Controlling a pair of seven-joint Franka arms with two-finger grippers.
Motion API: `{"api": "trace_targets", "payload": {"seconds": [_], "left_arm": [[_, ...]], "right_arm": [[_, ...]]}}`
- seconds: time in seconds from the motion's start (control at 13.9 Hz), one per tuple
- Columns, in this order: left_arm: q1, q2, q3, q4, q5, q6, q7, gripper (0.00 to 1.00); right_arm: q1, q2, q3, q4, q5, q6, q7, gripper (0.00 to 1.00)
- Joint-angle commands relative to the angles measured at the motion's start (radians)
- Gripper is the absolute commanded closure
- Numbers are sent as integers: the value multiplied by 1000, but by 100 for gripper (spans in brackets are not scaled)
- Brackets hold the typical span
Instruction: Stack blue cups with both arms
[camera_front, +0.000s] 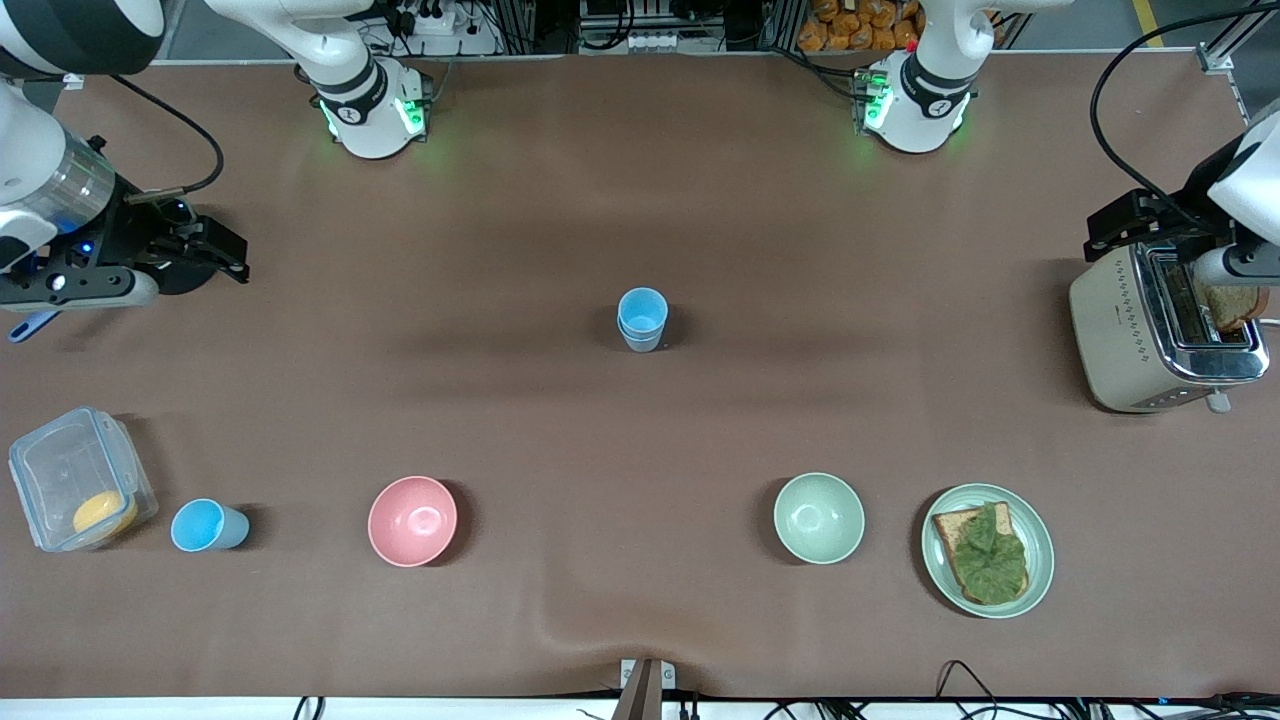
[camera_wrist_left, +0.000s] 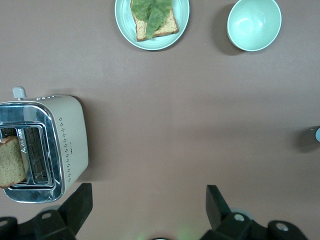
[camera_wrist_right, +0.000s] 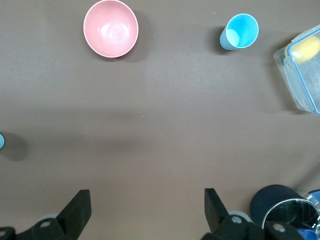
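Two light-blue cups (camera_front: 641, 318) stand nested in one stack at the middle of the table; the stack's edge shows in the left wrist view (camera_wrist_left: 317, 134) and the right wrist view (camera_wrist_right: 1, 141). A third blue cup (camera_front: 205, 525) (camera_wrist_right: 240, 31) stands alone near the front camera, between the clear container and the pink bowl. My right gripper (camera_front: 232, 257) (camera_wrist_right: 146, 202) is open and empty, up over the table at the right arm's end. My left gripper (camera_front: 1102, 232) (camera_wrist_left: 147, 200) is open and empty, up beside the toaster.
A pink bowl (camera_front: 412, 520) (camera_wrist_right: 110, 28) and a pale green bowl (camera_front: 818, 517) (camera_wrist_left: 254, 23) sit near the front camera. A plate with toast and lettuce (camera_front: 1040, 560) (camera_wrist_left: 122, 20) lies beside the green bowl. A toaster (camera_front: 1130, 330) (camera_wrist_left: 70, 145) holds bread. A clear container (camera_front: 60, 470) (camera_wrist_right: 305, 85) holds something yellow.
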Motion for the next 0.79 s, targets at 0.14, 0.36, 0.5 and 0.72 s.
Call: {"api": "trace_targets", "payload": {"seconds": [0.14, 0.36, 0.5, 0.72], "left_arm": [[2, 9, -2, 3, 6, 4, 24, 0], [5, 22, -6, 3, 14, 4, 24, 0], [8, 16, -9, 6, 15, 2, 26, 0], [33, 23, -21, 7, 6, 2, 23, 0]], "right_arm": [[-19, -5, 14, 5, -17, -11, -3, 0], [-19, -4, 14, 5, -17, -11, -3, 0], [-19, -5, 14, 5, -17, -9, -3, 0], [-20, -4, 14, 5, -17, -9, -2, 0]]}}
